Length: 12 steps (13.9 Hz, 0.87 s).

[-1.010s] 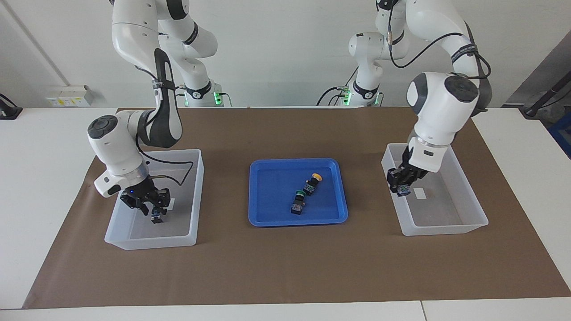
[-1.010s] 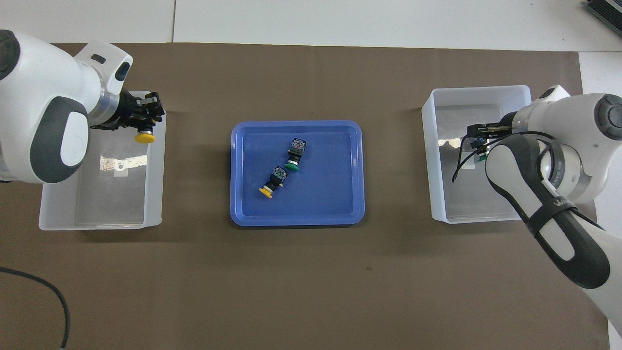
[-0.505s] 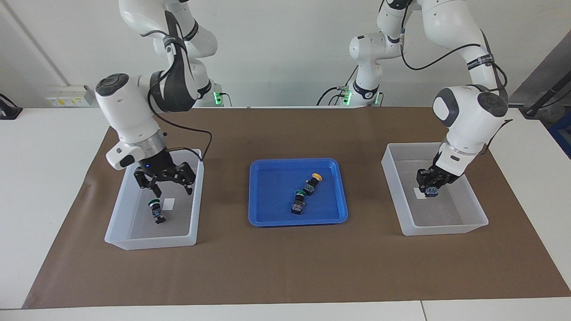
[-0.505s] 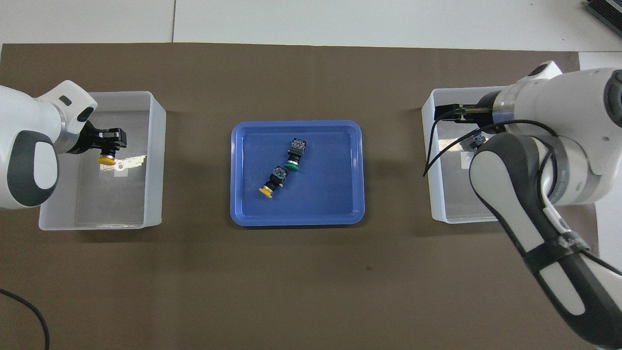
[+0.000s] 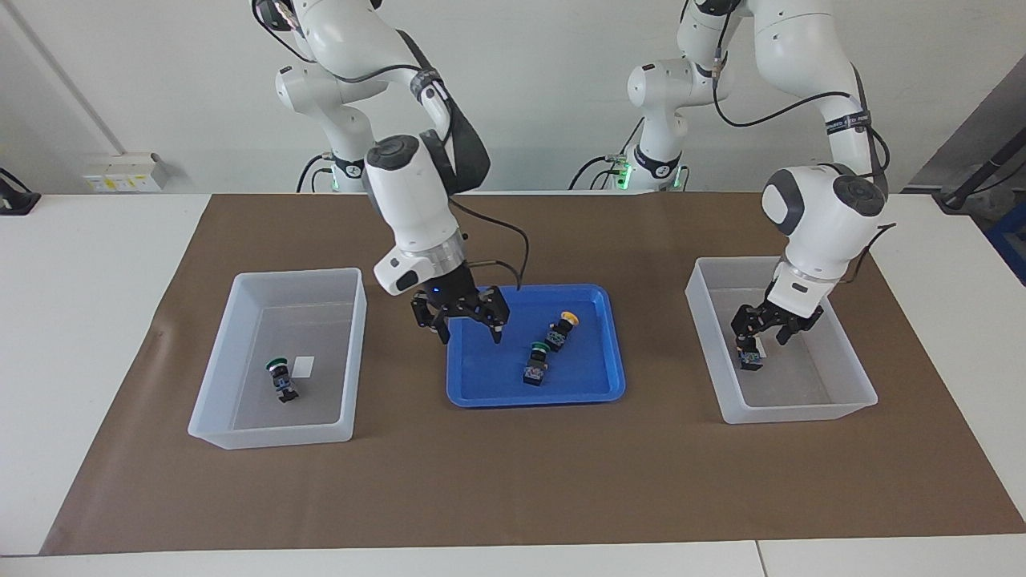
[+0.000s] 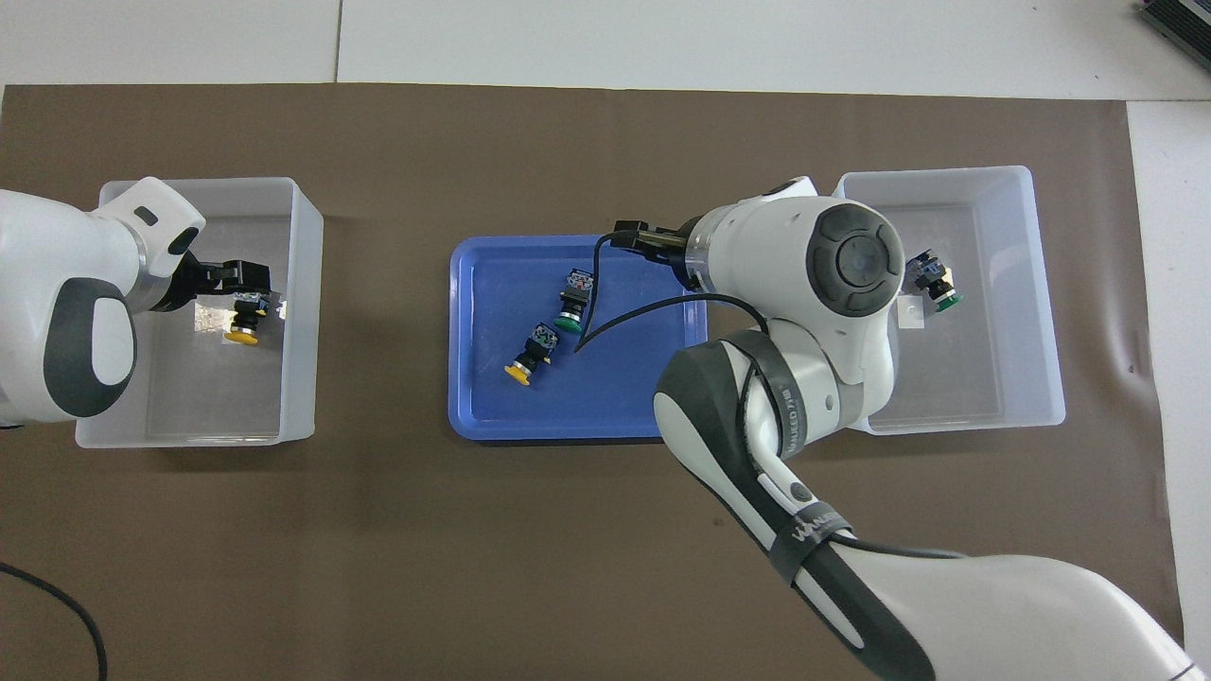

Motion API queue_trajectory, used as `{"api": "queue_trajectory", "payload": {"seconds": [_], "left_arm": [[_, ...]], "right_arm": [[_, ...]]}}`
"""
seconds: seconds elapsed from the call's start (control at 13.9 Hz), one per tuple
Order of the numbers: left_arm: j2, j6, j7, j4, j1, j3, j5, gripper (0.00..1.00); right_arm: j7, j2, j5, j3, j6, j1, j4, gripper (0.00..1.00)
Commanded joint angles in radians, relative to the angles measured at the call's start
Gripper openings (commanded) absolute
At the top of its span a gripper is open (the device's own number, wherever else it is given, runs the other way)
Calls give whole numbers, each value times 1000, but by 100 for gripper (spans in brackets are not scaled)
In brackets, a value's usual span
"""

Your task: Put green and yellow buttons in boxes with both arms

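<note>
My left pincer (image 5: 763,340) hangs low inside the box (image 5: 801,413) at the left arm's end of the table. Its two fingers are spread apart and it grips nothing. A yellow button (image 5: 749,358) lies on the floor of that box, right under one fingertip. I cannot tell if the fingertip touches it. The button lies on its side, closer to the box's wall on the tray's side than to the other long wall.

My right pincer (image 5: 470,336) is up in the air over the blue tray (image 5: 537,398), above the tray's edge at the right arm's end. Its fingers are wide apart too, and it is empty.

Two buttons lie on their sides near the middle of the tray, just beside each other. The tray's yellow one (image 5: 561,327) is nearer to the robots. The tray's green one (image 5: 535,362) is closer to the tray's farther edge. Both sit apart from my right pincer, more toward the left arm's end of the tray.

The second box (image 5: 272,433) stands at the right arm's end of the table. A green button (image 5: 280,381) rests near the middle of its floor, beside a small white label (image 5: 303,366).
</note>
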Motion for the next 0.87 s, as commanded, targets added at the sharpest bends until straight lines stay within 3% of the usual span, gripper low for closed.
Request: {"api": "queue_trajectory", "payload": {"seconds": [0.0, 0.22, 0.5, 0.79], "left_arm": [[12, -150, 5, 135, -9, -5, -9, 96], [13, -212, -71, 209, -59, -13, -14, 96], [12, -209, -260, 202, -177, -13, -14, 96], [10, -195, -363, 189, -231, -13, -17, 95]], "right_arm": [[41, 113, 3, -3, 30, 48, 76, 100], [46, 192, -5, -4, 65, 85, 136, 100], [43, 236, -115, -3, 88, 106, 130, 100], [23, 251, -210, -3, 134, 100, 119, 100]]}}
